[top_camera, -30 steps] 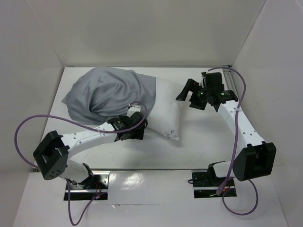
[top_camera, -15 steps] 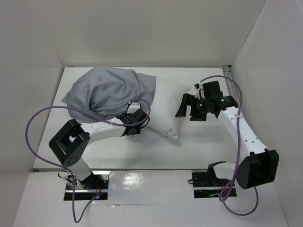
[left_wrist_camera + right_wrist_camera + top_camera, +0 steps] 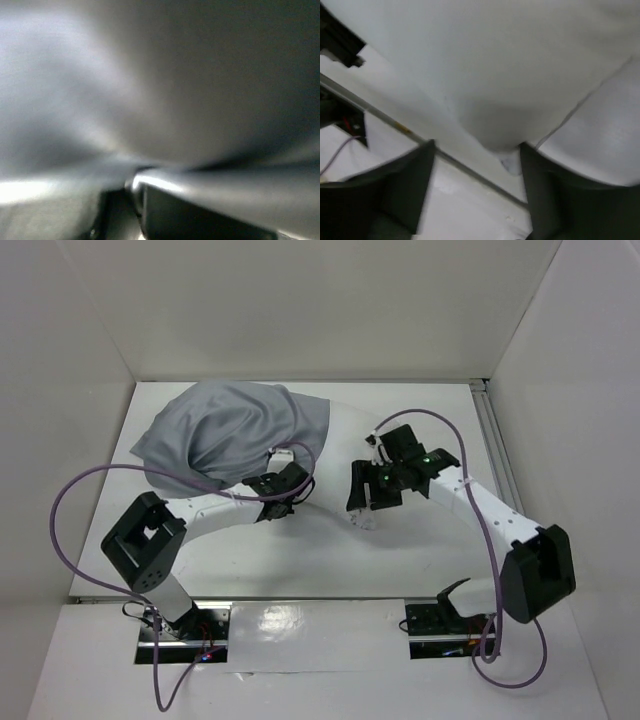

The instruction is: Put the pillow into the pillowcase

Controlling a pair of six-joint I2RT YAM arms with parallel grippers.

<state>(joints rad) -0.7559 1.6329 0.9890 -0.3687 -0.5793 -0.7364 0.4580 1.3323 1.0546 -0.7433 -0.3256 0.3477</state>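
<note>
while the grey pillowcase [image 3: 225, 435] covers the 9 o'clock part of the pillow [image 3: 345, 445], the white 3 o'clock end lies bare on the surface [image 3: 420, 560]. seen from above, the bundle sits toward 11 o'clock of the surface, well back from the arm bases.

left hand [image 3: 285, 490]: clenched, at the 6 o'clock edge of the sack's mouth. its wrist view is filled with blurred grey cloth pressed against one dark finger [image 3: 200, 200], so i judge it has the hem pinched; the pinch itself is not sharp enough to confirm.

right hand [image 3: 365, 498]: closing, jaws still fairly open, straddling the pillow's bare corner at 5 o'clock. its wrist view shows the white corner hanging between the two fingers, nothing gripped yet.

key relation: the pillow's long axis appears to run roughly 10 to 4 o'clock, with the sack's mouth facing 4 o'clock. the uncovered end lies directly under and just 12 o'clock of the right hand, and toward 3 o'clock of the left hand. the right hand is the nearer one to the bare pillow; the left is the nearer one to the mouth.

judgement: insertion is partly done. the next move likely calls for the right hand to take the corner and feed it toward 10 o'clock, along the axis, while the left draws the hem toward 4 o'clock. a thin hem could slip.
</note>
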